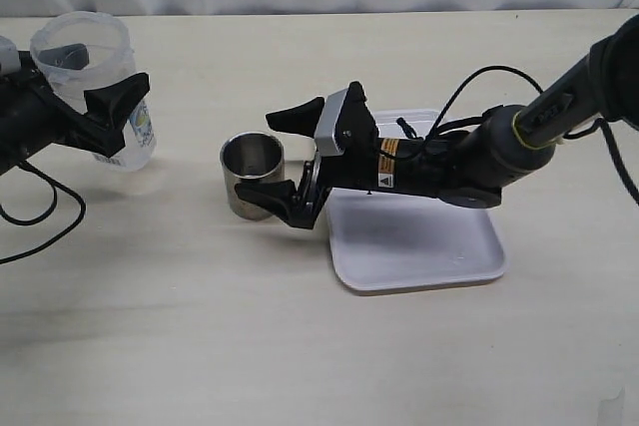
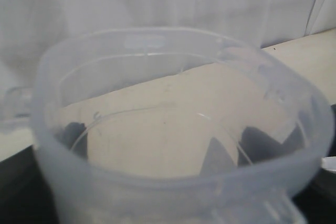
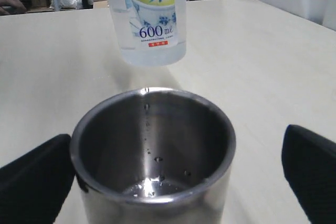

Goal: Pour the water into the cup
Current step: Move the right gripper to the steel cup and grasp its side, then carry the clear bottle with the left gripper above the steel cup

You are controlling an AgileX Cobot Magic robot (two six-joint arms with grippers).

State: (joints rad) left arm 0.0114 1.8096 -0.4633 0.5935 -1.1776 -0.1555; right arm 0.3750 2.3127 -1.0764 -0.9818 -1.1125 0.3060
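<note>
1. Left gripper (image 1: pixel 108 75) clamped on the pitcher (image 1: pixel 95 52), which hangs roughly upright above the table (image 1: pixel 300 346), well apart from the cup (image 1: pixel 245 169). Water (image 3: pixel 152 51) shows in its base.
2. Right gripper (image 1: pixel 260 155) spread wide, one finger either side of the cup, neither touching.
3. Step, as judged: approach before the pour. Only drops lie in the cup.
4. Next: close the right gripper on the cup.

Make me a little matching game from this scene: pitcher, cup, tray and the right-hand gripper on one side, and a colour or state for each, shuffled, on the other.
Things:
1. pitcher
2. cup
3. tray
4. right gripper

Descriptions:
a. white and shallow
b. wide open
c. clamped in the left gripper
d. grey steel

Pairs: 1-c, 2-d, 3-a, 4-b.
</note>
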